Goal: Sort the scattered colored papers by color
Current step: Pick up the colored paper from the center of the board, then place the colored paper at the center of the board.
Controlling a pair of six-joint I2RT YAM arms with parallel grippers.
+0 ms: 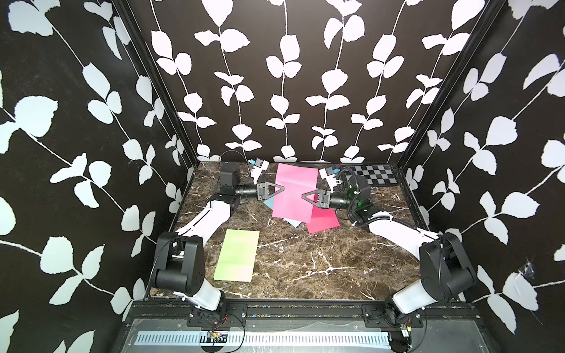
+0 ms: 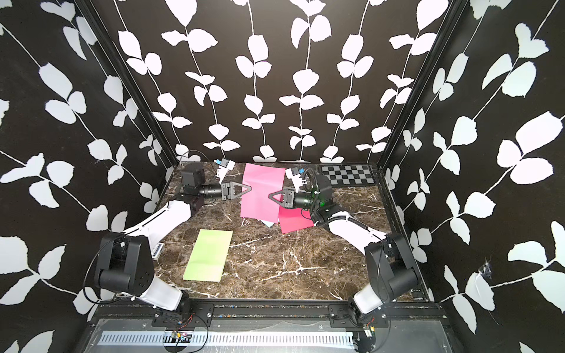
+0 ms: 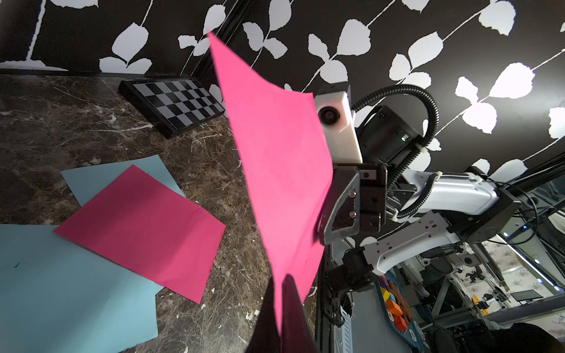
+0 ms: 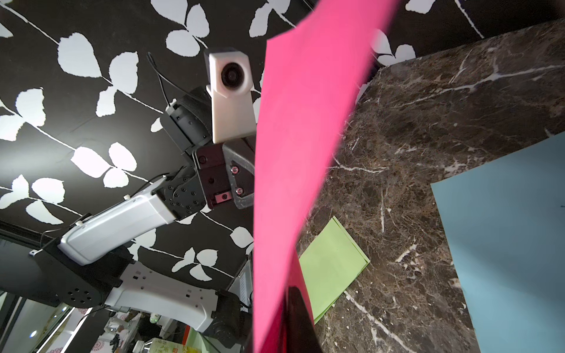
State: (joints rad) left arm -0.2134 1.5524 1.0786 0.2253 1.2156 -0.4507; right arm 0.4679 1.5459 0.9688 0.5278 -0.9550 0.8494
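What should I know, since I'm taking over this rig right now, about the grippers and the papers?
Left gripper: jaws shut on the raised pink sheet. Right gripper: jaws closing on its opposite edge.
Second pink sheet lies on the table, overlapping the blue sheets.
Green paper lies apart, nearer the arm bases: seems sorted.
Left: lay pink on pink, gather the blues.

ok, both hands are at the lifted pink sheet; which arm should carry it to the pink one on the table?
Right. The right hand is closing on the lifted pink sheet close by the flat pink sheet, which lies on that arm's side; the left hand would likely have to reach across.
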